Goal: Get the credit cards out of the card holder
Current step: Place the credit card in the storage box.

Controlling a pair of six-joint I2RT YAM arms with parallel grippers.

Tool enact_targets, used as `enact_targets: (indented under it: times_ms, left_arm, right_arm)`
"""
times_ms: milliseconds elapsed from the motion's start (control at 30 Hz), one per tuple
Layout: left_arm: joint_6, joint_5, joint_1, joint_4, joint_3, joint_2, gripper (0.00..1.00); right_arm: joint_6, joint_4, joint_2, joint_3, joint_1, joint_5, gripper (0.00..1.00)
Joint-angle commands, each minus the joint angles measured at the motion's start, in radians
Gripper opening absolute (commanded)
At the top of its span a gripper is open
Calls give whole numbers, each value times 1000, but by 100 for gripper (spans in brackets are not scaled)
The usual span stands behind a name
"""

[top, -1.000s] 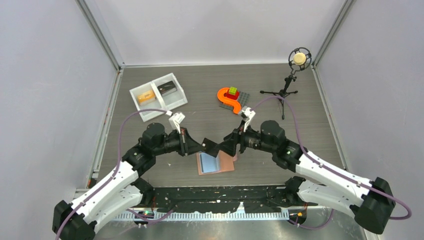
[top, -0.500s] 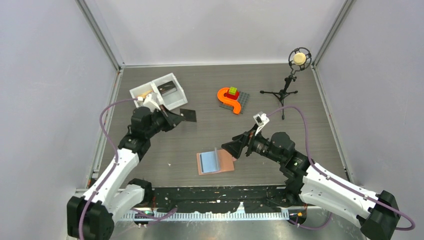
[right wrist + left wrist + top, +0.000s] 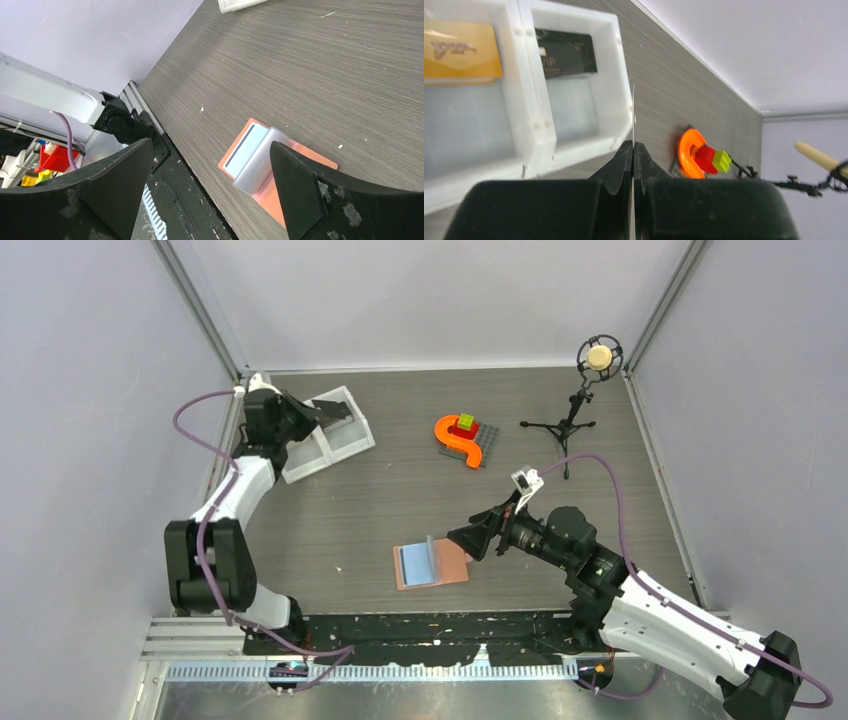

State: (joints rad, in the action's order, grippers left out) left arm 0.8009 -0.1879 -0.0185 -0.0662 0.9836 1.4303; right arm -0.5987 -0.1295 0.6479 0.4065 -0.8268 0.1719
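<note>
We are stowing a card point(image 3: 633, 115) — the left gripper point(image 3: 633, 146) pinches it edge-on by the tray point(image 3: 623, 90) rim. The right gripper point(image 3: 463, 539) hangs wide beside the open holder point(image 3: 450, 568). Next, probably: centre over a compartment, then release.

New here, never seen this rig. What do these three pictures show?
These are two robot arms bolted at the near edge of a grey wood-grain table. The overhead picture looks down from behind them; the other two come from a camera on each wrist. The left arm's tool is shut on a thin card, seen edge-on, at a white two-compartment tray holding a gold card and a black card. The right arm's tool is open above a salmon-brown bi-fold card holder lying spread, light blue pockets up. Further back stand an orange curved toy and a small microphone on a tripod.
</note>
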Motion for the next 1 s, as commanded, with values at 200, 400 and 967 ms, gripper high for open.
enact_targets:
  times_ms: [200,400,967]
  left_arm:
    - [-13,75,-20,-1,252,296,0]
    - [7,83,-20,-30,307,388,0]
    - [-31,106,-20,-17,400,496,0]
  right_arm:
    - [65,73,24,112,2,-50,95]
    - [76,69,76,128,2,-53,95]
    - [107,77,124,151,3,-82,95]
